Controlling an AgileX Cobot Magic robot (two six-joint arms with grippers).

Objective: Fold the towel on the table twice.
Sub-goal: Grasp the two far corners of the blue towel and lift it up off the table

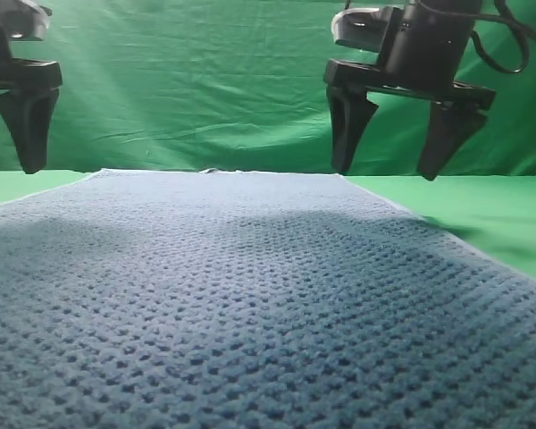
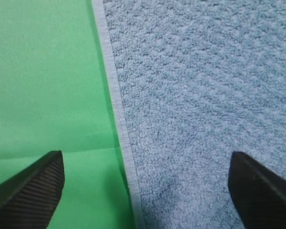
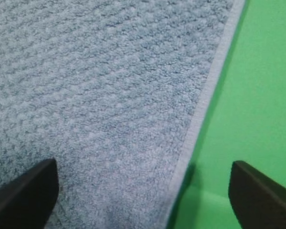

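The blue-grey waffle-knit towel point(image 1: 250, 304) lies flat on the green table point(image 1: 500, 210) and fills most of the exterior view. My left gripper point(image 1: 18, 134) hangs open above the towel's far left edge; only one finger shows there. In the left wrist view its fingers straddle the pale hem point(image 2: 115, 100), one over table, one over towel point(image 2: 205, 95). My right gripper point(image 1: 393, 134) is open above the far right edge. In the right wrist view its fingers straddle the hem point(image 3: 200, 109) of the towel point(image 3: 100, 95). Neither holds anything.
A wrinkled green backdrop cloth point(image 1: 196, 80) hangs behind the table. Bare green table shows left of the towel point(image 2: 43, 86) and right of it point(image 3: 257, 95).
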